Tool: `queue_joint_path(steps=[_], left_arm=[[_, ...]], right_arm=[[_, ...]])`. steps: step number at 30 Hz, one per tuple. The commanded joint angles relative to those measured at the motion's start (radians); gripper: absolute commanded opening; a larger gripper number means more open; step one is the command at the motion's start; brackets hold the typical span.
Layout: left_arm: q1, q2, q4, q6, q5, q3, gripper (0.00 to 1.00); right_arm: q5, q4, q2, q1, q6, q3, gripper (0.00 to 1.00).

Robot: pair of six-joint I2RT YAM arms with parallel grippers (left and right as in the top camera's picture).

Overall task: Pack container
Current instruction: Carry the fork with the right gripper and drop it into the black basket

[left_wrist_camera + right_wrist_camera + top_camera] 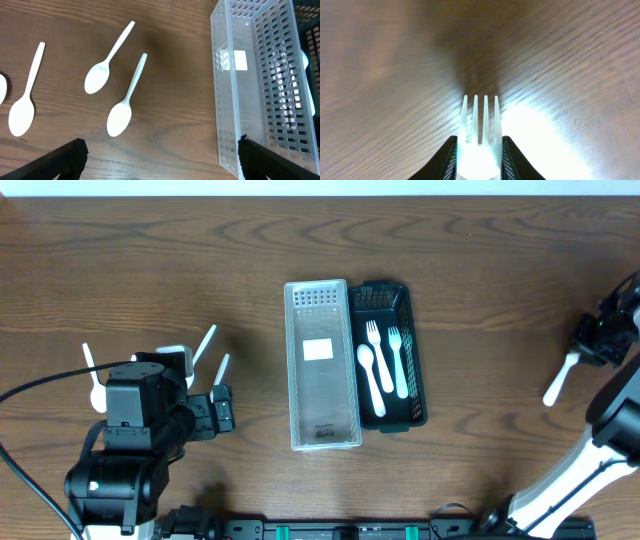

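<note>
White plastic fork (480, 150) | four tines | right tool (479, 143) clamps it | left tool (161, 146) wide

Clear slotted basket (291, 380) sits upright at centre, its long side touching the black basket (419, 370) on its right. The black one holds two forks (373, 333) (395, 340) and a spoon (365, 358), all white, lying lengthwise. Four loose spoons (96, 79) (119, 120) (21, 116) lie flat and apart left of the clear basket, and a white fork (480, 125) is at far right, pinched in the right gripper (480, 150) with its tines pointing out.
</note>
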Motion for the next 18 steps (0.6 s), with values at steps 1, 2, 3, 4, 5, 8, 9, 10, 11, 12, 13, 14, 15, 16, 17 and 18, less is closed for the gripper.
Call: queue_joint_path(steps=[1,2,3,4,5,8,9,10,11,12,13,14,15,16,17,18], left_arm=[[0.0,-0.001,0.001,-0.002,-0.005,0.015,0.98],[0.0,-0.001,0.001,-0.002,-0.005,0.015,0.98],[0.0,-0.001,0.001,-0.002,-0.005,0.015,0.98],[0.0,-0.001,0.001,-0.002,-0.005,0.015,0.98],[0.0,-0.001,0.001,-0.002,-0.005,0.015,0.98],[0.0,-0.001,0.0,-0.002,-0.005,0.015,0.98],[0.0,-0.001,0.0,-0.002,-0.005,0.015,0.98],[0.0,-0.001,0.001,-0.002,-0.005,0.015,0.98],[0.0,-0.001,0.0,-0.002,-0.005,0.015,0.98],[0.0,-0.001,0.0,-0.002,-0.005,0.015,0.98],[0.0,-0.001,0.0,-0.002,-0.004,0.015,0.98],[0.0,-0.001,0.0,-0.002,-0.005,0.015,0.98],[0.0,-0.001,0.0,-0.002,-0.005,0.015,0.98],[0.0,-0.001,0.001,-0.002,-0.005,0.015,0.98],[0.0,-0.001,0.001,-0.002,-0.004,0.015,0.98],[0.0,-0.001,0.0,-0.002,-0.004,0.015,0.98]], right_arm=[[-0.059,-0.006,-0.246,0.093,0.029,0.016,0.03],[-0.059,-0.009,-0.301,0.127,0.029,0.016,0.03],[-0.058,-0.011,-0.342,0.154,0.028,0.016,0.03],[-0.057,-0.012,-0.402,0.201,0.027,0.016,0.03],[-0.055,-0.012,-0.436,0.232,0.028,0.016,0.03],[-0.053,-0.017,-0.549,0.37,0.028,0.016,0.02],[-0.047,-0.024,-0.575,0.422,0.029,0.016,0.02],[-0.047,-0.031,-0.593,0.467,0.029,0.016,0.02],[-0.046,-0.038,-0.604,0.518,0.032,0.016,0.02],[-0.037,-0.046,-0.608,0.568,0.042,0.016,0.02],[-0.021,-0.057,-0.607,0.616,0.06,0.016,0.02],[-0.008,-0.066,-0.601,0.655,0.069,0.014,0.02],[0.007,-0.077,-0.591,0.696,0.078,0.014,0.02],[0.016,-0.087,-0.581,0.728,0.081,0.013,0.02],[0.024,-0.096,-0.568,0.759,0.081,0.011,0.02],[0.028,-0.103,-0.549,0.794,0.081,0.007,0.02]])
